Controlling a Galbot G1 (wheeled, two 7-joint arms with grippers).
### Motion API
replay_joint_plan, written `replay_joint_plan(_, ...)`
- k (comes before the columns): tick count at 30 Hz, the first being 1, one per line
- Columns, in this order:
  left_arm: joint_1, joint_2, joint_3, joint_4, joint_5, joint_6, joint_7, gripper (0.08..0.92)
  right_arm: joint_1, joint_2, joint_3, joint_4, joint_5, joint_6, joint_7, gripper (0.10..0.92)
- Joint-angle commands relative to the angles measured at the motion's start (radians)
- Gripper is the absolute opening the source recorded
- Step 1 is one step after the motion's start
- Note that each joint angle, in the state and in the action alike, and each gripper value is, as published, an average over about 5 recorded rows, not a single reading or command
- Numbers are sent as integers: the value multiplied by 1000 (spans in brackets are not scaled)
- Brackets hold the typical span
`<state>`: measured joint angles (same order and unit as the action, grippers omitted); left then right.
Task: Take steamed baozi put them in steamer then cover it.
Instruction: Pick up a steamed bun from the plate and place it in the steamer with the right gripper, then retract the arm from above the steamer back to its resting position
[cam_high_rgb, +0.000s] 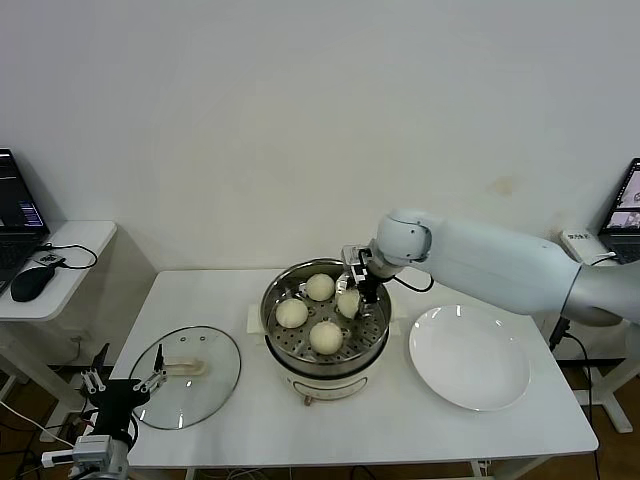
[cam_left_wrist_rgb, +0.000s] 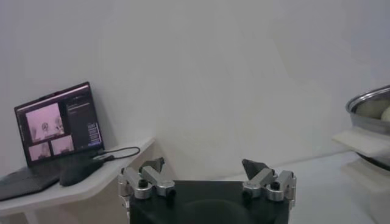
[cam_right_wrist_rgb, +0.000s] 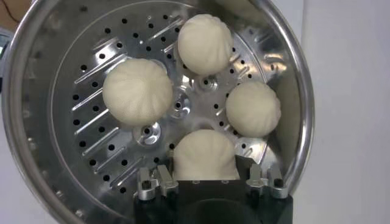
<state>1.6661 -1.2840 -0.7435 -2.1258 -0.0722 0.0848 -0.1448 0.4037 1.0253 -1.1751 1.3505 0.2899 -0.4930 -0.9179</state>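
Right gripper (cam_high_rgb: 352, 291) is down inside the steamer (cam_high_rgb: 326, 318), at about 2 o'clock on the perforated tray in the head view. In the right wrist view the fourth baozi (cam_right_wrist_rgb: 204, 157) sits between its fingers, which stand apart at either flank of the bun; whether the pads touch it I cannot tell. Judged: bun is set on the tray, grip loosening, so the release is under way rather than finished.

Other three baozi lie on the same tray: one at 12 o'clock (cam_high_rgb: 320, 287), one at 9 (cam_high_rgb: 292, 313), one at 6 (cam_high_rgb: 326, 337), near each other but not touching. All four are in the pot.

The next move turns on the cover (cam_high_rgb: 186, 376). It lies flat on the table (cam_high_rgb: 400, 420) at 9 o'clock from the steamer, well apart from it, bar handle running roughly 3–9. Left gripper (cam_high_rgb: 120, 385) hangs at the table's left front corner, just beside the lid rim, fingers wide open and empty per the left wrist view (cam_left_wrist_rgb: 207, 176). Left arm is much the nearer to the lid; right arm must first lift straight out.

White plate (cam_high_rgb: 469, 356) at 3 o'clock from the steamer, bare. Side desk with laptop (cam_left_wrist_rgb: 58, 125) and mouse (cam_high_rgb: 33, 282) far left, against a plain wall.
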Motion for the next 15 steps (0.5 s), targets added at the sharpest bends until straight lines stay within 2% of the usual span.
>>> replay_joint_plan(1,1,3,-3,-6,-4,0,-1,823,21,-22,30,11,-9,5,-6,773)
replay_joint_plan(4,0,4,-3,-10,-6,1,-1,823,46,-73,60,64,21,2,0,814)
replay_joint_plan(8,-3,6,-1,-13,-8,3,-1,823,45,-180,131,203,101,-15,77,822)
replay_joint_plan(12,-6,11,4,-15,-9,8,-4,823,-36,-329,206,363,263,-36,379,823)
replay_joint_plan(15,-9,15,7,-13,-10,14,-10,823,-222,-468,339,477,332,0,611,823)
